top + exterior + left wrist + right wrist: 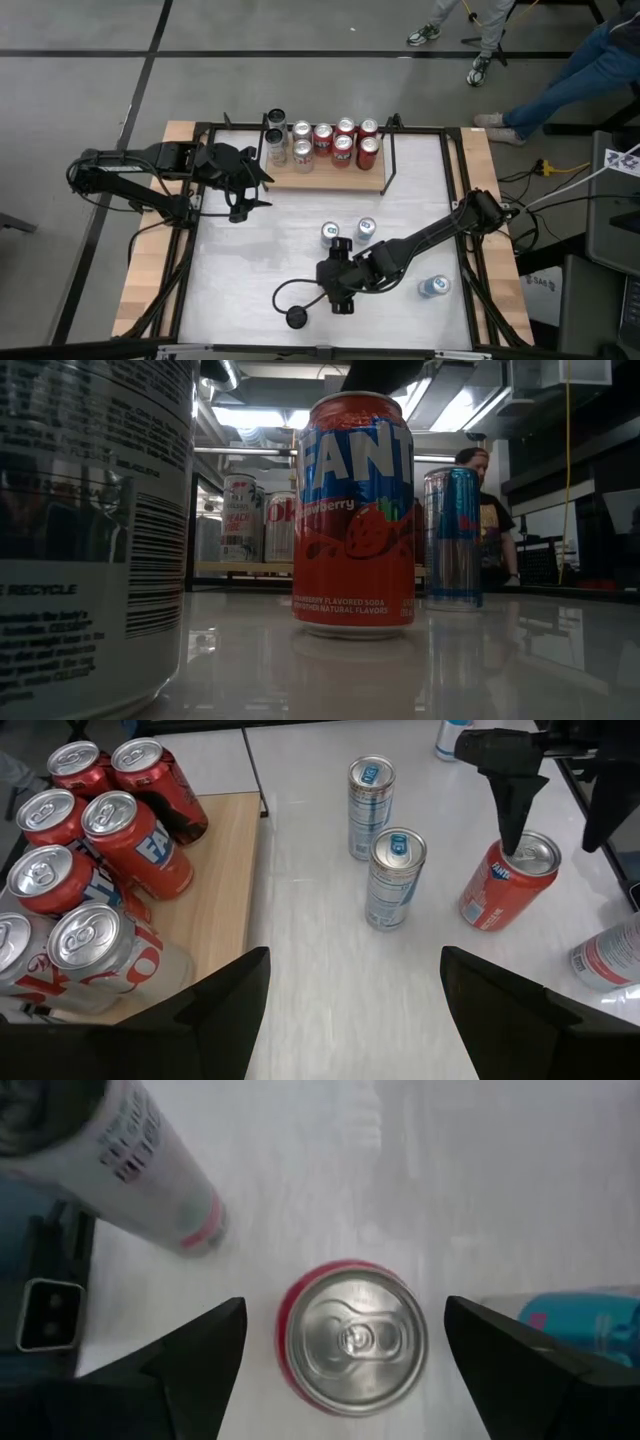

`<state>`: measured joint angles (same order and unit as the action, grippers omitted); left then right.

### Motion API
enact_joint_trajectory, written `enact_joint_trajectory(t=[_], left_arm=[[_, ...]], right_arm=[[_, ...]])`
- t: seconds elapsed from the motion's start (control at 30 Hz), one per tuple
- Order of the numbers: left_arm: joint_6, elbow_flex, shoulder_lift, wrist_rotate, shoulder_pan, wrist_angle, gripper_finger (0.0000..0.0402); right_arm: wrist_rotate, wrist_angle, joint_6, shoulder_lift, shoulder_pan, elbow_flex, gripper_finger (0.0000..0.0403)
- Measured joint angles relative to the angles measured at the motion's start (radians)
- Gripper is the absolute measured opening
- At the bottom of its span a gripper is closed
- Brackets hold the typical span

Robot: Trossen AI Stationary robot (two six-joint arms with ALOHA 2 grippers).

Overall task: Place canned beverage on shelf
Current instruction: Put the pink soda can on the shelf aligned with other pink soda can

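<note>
Fingers (190, 1370) of the right gripper (337, 1370) stand wide around the red can (351, 1335), which could tip toward the blue can (590, 1320) at 3 o'clock if they squeeze crooked.

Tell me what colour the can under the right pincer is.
Red, with a blue logo band: the Fanta can, best in the low view.

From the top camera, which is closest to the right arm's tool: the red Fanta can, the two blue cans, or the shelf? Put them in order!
1. Red Fanta can: directly beneath the open right tool.
2. Two blue cans: just beyond it, toward the shelf; too close to rank apart.
3. Shelf: farthest, at the table's back edge.
</note>
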<state>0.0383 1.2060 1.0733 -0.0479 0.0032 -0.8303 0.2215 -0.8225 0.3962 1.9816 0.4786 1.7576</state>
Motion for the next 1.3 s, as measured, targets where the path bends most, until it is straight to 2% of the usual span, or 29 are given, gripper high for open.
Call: enact_joint_trajectory(t=[0.57,1.13,1.3], left_arm=[[-0.001,0.000,0.000,0.008,0.000,-0.001,0.0283],[-0.001,0.000,0.000,0.008,0.000,-0.001,0.0283],[0.000,0.000,0.000,0.008,0.000,-0.001,0.0283]], right_arm=[[-0.008,-0.016,0.000,0.089,-0.001,0.002,0.0331],[-0.011,-0.004,-0.007,0.117,-0.001,0.004,0.0331],[-0.012,-0.005,-0.008,0.117,-0.001,0.003,0.0309]])
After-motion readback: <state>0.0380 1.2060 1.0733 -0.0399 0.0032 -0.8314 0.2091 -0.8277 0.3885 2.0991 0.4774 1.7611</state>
